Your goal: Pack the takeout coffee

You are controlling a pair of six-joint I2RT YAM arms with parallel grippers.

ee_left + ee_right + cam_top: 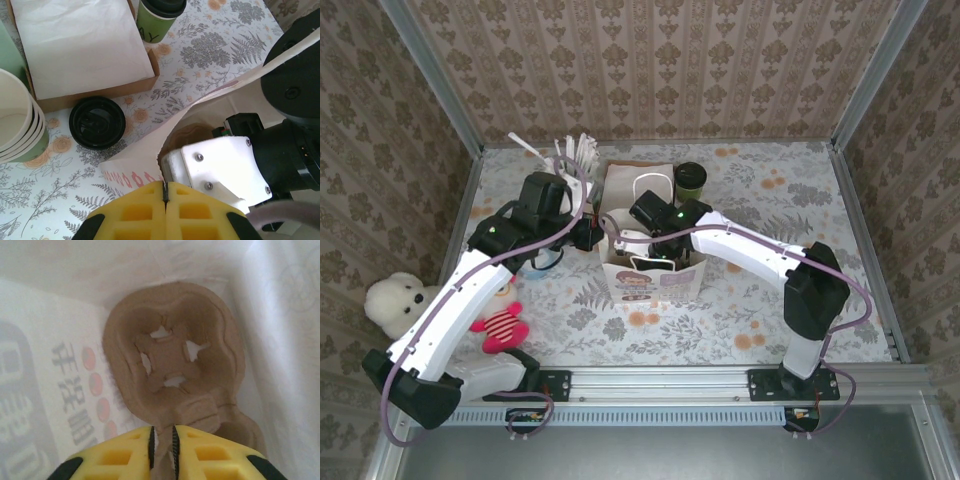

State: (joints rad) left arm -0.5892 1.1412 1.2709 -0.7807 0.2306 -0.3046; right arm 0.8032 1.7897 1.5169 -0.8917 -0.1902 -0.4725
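Down inside the bag, our right gripper is over the carrier while our left gripper pinches the bag's lip; the coffee stands outside, upper centre, so we reckon the carrier needs seating flat next.

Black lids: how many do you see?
2. One lid caps the coffee beside the box; one lid lies loose on the table between box and bag. Others may be hidden.
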